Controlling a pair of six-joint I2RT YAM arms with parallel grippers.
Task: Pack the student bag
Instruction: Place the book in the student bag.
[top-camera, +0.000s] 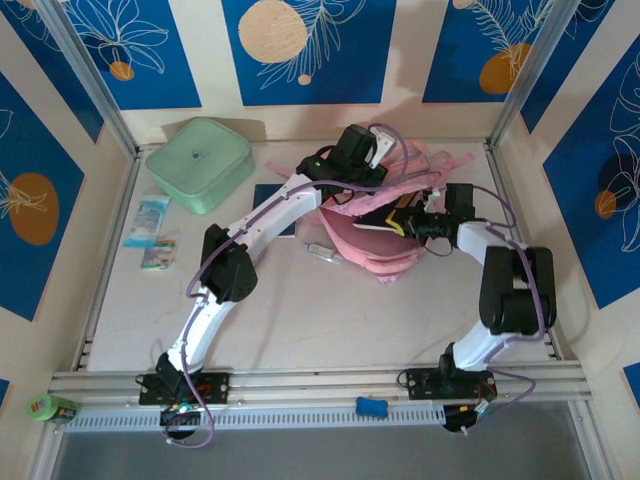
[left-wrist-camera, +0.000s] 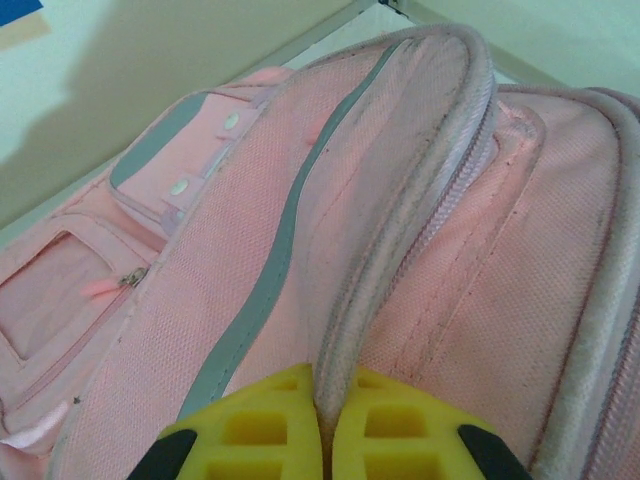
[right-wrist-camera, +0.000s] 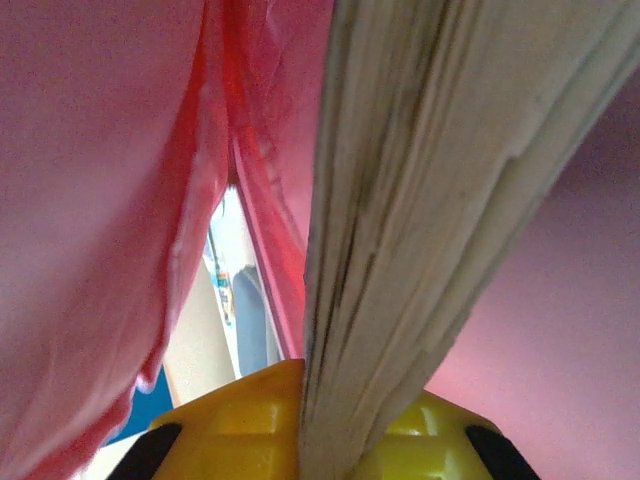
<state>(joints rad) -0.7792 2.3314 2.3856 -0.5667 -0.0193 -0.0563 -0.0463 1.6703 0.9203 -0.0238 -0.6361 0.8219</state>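
Over at the left, a mint case (top-camera: 198, 163) and small packets (top-camera: 152, 222) lie unpacked on the table (top-camera: 330, 320). Mid-table, the left gripper (left-wrist-camera: 324, 405) pinches the student bag (top-camera: 365, 252) by its zip rim. The right gripper (right-wrist-camera: 330, 405), clamped on a book (right-wrist-camera: 430, 200), is inside the bag's mouth. Packing seems barely begun.

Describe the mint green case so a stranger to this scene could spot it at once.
Look to the far left corner of the table, below the blue patterned wall. The mint green case lies there, left of the pink student bag. It is square with rounded corners, far bigger than the small packets near it.
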